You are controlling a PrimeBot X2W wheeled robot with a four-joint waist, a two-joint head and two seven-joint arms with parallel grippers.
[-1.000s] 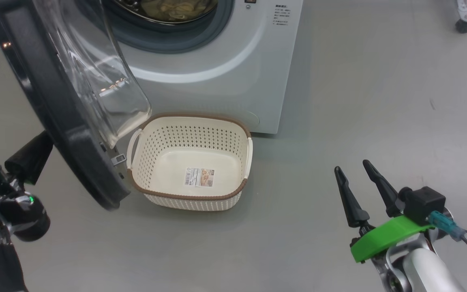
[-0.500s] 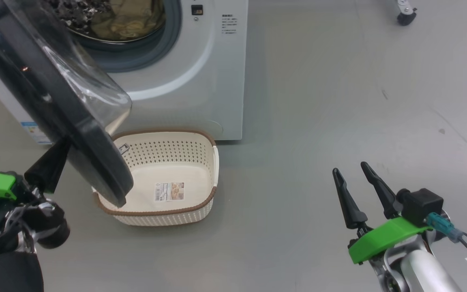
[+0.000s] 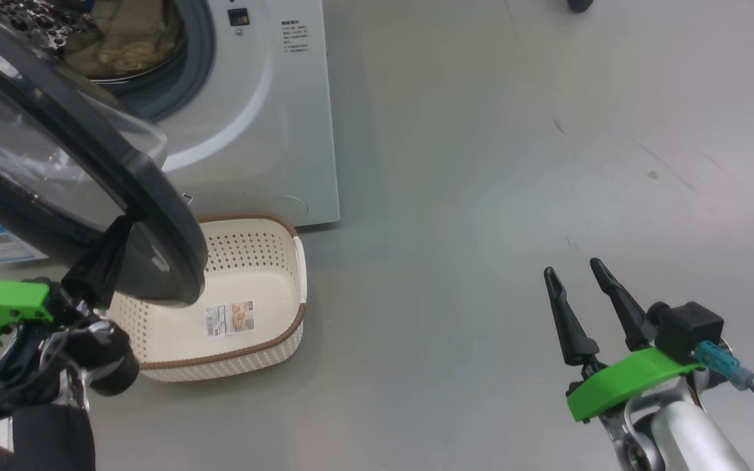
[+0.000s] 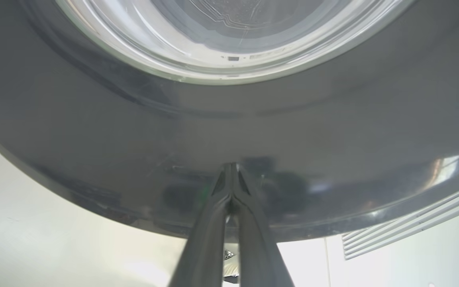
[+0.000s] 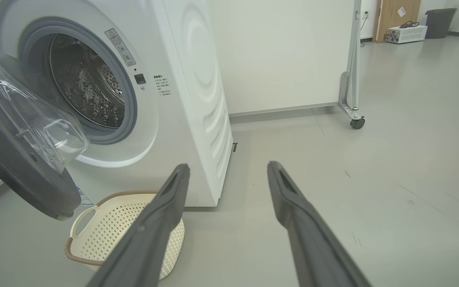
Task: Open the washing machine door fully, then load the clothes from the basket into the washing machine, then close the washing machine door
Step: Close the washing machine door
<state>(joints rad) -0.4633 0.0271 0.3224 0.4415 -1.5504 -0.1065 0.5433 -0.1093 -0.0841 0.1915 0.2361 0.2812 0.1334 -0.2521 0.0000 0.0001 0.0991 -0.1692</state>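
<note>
In the head view, the washing machine door (image 3: pixel 167 235) stood partly open at the left, over the basket (image 3: pixel 266 255). The clothes (image 3: pixel 115 39) lay inside the washing machine (image 3: pixel 272 131). The left gripper (image 3: pixel 115 239), pinched together, touched the door's black rim. The right gripper (image 3: pixel 572 267) hung spread wide, well apart at the right.

In the left wrist view, the joined fingertips (image 4: pixel 231 177) met the rim.

In the right wrist view, the fingers (image 5: pixel 173 187) gaped over the floor (image 5: pixel 373 159).

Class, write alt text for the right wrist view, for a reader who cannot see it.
A white washing machine stands left of the open right gripper, its door partly open, baring the steel drum. A cream perforated basket sits on the grey floor below the door.
</note>
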